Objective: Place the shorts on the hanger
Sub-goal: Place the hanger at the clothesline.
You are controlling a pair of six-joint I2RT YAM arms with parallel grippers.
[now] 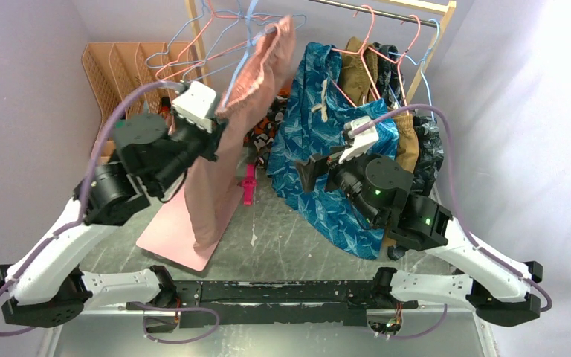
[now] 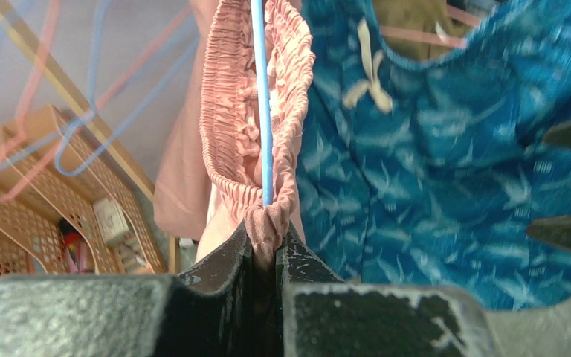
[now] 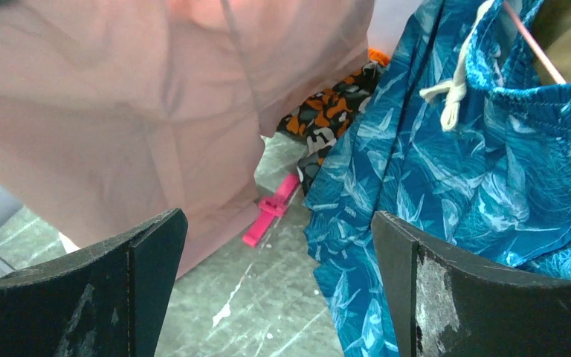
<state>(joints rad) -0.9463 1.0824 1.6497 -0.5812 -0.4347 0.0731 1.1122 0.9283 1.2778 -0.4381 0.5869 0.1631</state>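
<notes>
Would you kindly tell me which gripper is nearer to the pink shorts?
Left. The left gripper pinches the shorts at their waistband; the right gripper hangs open, apart, beside the blue garment.

The shorts [image 1: 215, 171] hang on the hanger [image 2: 262, 111] at 11 o'clock of table [image 1: 290, 245] centre. The board [image 1: 171, 238] lies beneath at 9 o'clock. The patterned garment [image 1: 320, 149] hangs at 1 o'clock, with the clip [image 1: 250, 184] between.

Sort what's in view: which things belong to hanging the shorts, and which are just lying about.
For the job:
- pink shorts
- blue hanger, its wire inside the waistband
- left gripper, pinching the waistband
- right gripper, open

Lying about:
- blue patterned garment
- pink board
- pink clip
- pink hangers
- brown garment
- wooden organizer
</notes>
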